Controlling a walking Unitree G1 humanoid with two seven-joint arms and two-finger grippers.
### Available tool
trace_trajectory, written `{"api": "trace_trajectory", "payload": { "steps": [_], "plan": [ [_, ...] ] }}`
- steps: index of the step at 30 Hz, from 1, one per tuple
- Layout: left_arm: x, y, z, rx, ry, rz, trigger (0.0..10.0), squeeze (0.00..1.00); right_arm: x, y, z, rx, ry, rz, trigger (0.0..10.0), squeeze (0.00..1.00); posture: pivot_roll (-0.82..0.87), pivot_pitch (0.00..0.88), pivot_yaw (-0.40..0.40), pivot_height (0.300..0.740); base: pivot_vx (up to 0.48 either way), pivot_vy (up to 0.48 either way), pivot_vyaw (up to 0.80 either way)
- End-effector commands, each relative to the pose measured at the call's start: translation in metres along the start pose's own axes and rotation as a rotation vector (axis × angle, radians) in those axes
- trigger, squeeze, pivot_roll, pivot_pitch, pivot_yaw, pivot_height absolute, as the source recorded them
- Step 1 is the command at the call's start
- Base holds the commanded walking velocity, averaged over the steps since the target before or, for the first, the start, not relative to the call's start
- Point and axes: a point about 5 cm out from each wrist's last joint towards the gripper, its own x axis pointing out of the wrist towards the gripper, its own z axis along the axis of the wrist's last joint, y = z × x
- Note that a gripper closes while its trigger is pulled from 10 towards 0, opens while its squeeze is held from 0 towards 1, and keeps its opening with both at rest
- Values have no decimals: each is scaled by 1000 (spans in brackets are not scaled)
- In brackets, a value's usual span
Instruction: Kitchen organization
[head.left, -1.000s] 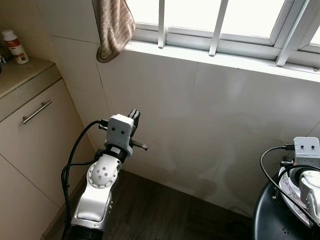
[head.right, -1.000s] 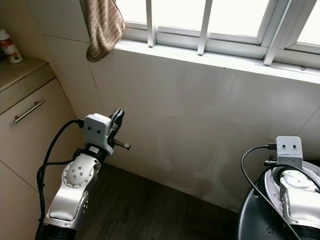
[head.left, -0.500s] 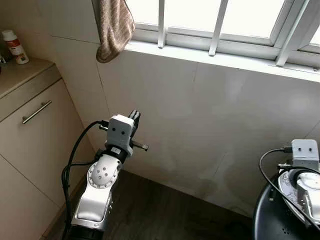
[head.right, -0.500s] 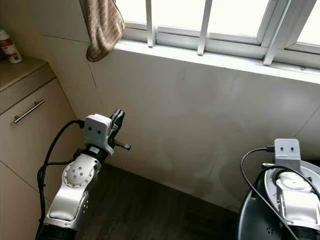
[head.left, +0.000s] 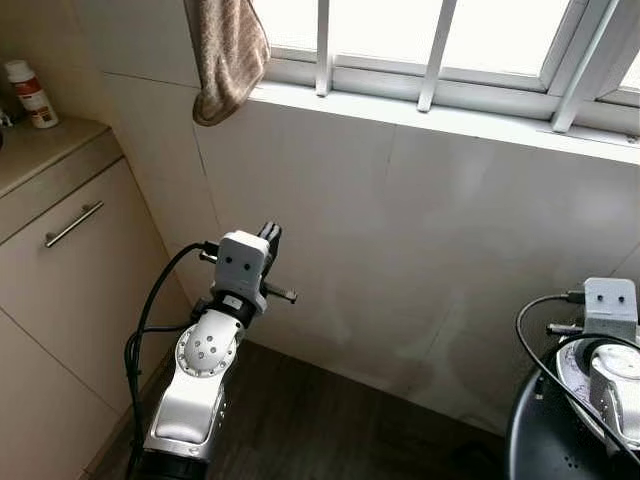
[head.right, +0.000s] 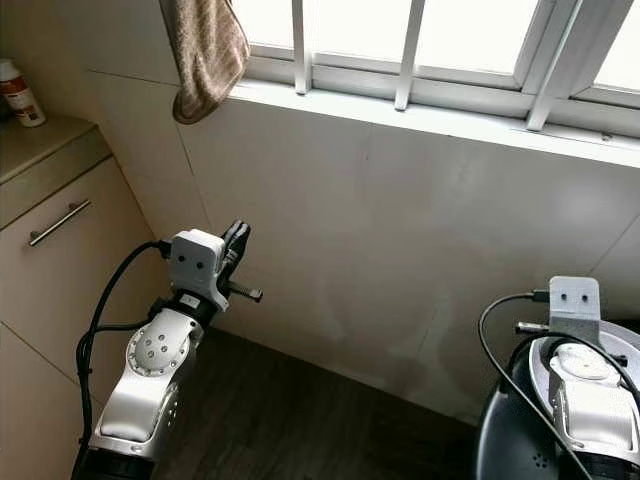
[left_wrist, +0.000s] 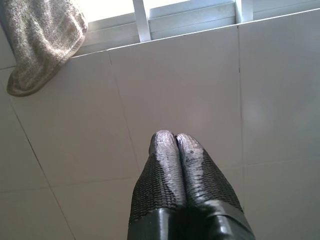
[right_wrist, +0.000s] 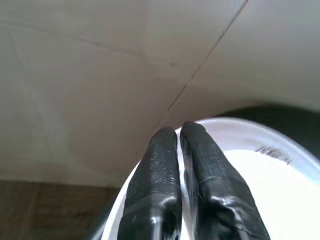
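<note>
Below the barred window (head.left: 430, 40), I am looking at a pale tiled wall (head.left: 400, 250), and I am holding the left gripper (left_wrist: 175, 142) raised toward it, its two black fingers pressed together with nothing between them. Up to its left, a brownish-grey towel (head.left: 228, 55) is hanging at the window's left side, limp and folded on itself, its rounded lower end drooping over the top tiles; the weave looks coarse and nubbly in the left wrist view.

At the lower right, the right gripper (right_wrist: 179, 132) is sitting low, its fingers likewise closed on nothing and pointing over the white rim of a round plate lying on something black; I cannot tell what the black thing is.

Off to my left, a beige cabinet (head.left: 60, 280) with a metal bar handle (head.left: 73, 223) is standing against the wall, and a small white bottle with a red label (head.left: 30, 95) is resting on its countertop. Dark wood floor (head.left: 320, 420) is running along the wall's foot.
</note>
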Motion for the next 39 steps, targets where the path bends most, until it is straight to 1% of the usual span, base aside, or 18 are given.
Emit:
{"api": "trace_trajectory", "payload": {
  "steps": [1, 6, 7, 8, 10, 11, 16, 17, 20, 22, 24, 25, 26, 27, 31, 34, 36, 39],
  "plan": [
    [1, -3, -2, 7, 10, -11, 10000, 0, -2, -6, 8, -50, -57, -49, 0, 0, 94, 0, -51, 740, 0, 0, 0],
    [1, -3, -2, 5, 10, -12, 10000, 0, -6, -5, 16, -92, -113, -75, 0, 0, 93, 0, -51, 740, 0, 0, 0],
    [1, -4, -2, 5, 10, -13, 10000, 0, -9, -2, 20, -134, -147, -83, 0, 0, 93, 0, -51, 740, 0, 0, 0],
    [1, -4, -2, 5, 10, -13, 10000, 0, -9, -2, 20, -134, -147, -83, 0, 0, 93, 0, -51, 740, 0, 0, 0],
    [1, -4, -2, 4, 11, -14, 10000, 0, -15, 5, 29, -234, -236, -84, 0, 0, 92, 0, -51, 740, 0, 0, 0],
    [1, -4, -2, 4, 11, -14, 10000, 0, -15, 5, 29, -234, -236, -84, 0, 0, 92, 0, -51, 740, 0, 0, 0],
    [1, -4, -2, 4, 12, -14, 10000, 0, -24, 15, 38, -358, -356, -87, 0, 0, 92, 0, -51, 740, 0, 0, 0],
    [1, -4, -2, 4, 12, -14, 10000, 0, -24, 15, 38, -358, -356, -87, 0, 0, 92, 0, -51, 740, 0, 0, 0],
    [1, -4, -2, 4, 12, -12, 10000, 0, -28, 21, 43, -388, -420, -100, 0, 0, 92, 0, -51, 740, 0, 0, 0],
    [1, -4, -2, 3, 11, -12, 10000, 0, -37, 32, 54, -391, -531, -76, 0, 0, 94, 0, -52, 740, 0, 0, 0],
    [1, -4, -2, 3, 12, -12, 10000, 0, -41, 37, 57, -378, -566, -56, 0, 0, 94, 0, -52, 740, 0, 0, 0],
    [1, -4, -2, 3, 12, -13, 10000, 0, -45, 44, 60, -396, -603, -26, 0, 0, 94, 0, -52, 740, 0, 0, 0],
    [1, -4, -2, 3, 12, -13, 10000, 0, -45, 44, 60, -396, -603, -26, 0, 0, 94, 0, -52, 740, 0, 0, 0],
    [1, -4, -2, 2, 13, -14, 10000, 0, -49, 52, 62, -448, -643, -8, 0, 0, 93, 0, -50, 740, 0, 0, 0],
    [1, -4, -2, 3, 13, -13, 10000, 0, -55, 64, 63, -536, -706, 2, 0, 0, 93, 0, -50, 740, 0, 0, 738],
    [1, -4, -3, 3, 14, -11, 10000, 0, -58, 70, 65, -574, -759, -1, 0, 0, 93, 0, -50, 740, 0, 0, 800],
    [1, -4, -3, 3, 14, -10, 10000, 0, -60, 74, 65, -582, -770, 6, 0, 0, 93, 0, -50, 740, 0, 0, 800],
    [1, -4, -3, 2, 15, -9, 10000, 0, -61, 80, 64, -558, -767, 42, 0, 0, 93, 0, -50, 740, 0, 0, 800]
  ]
}}
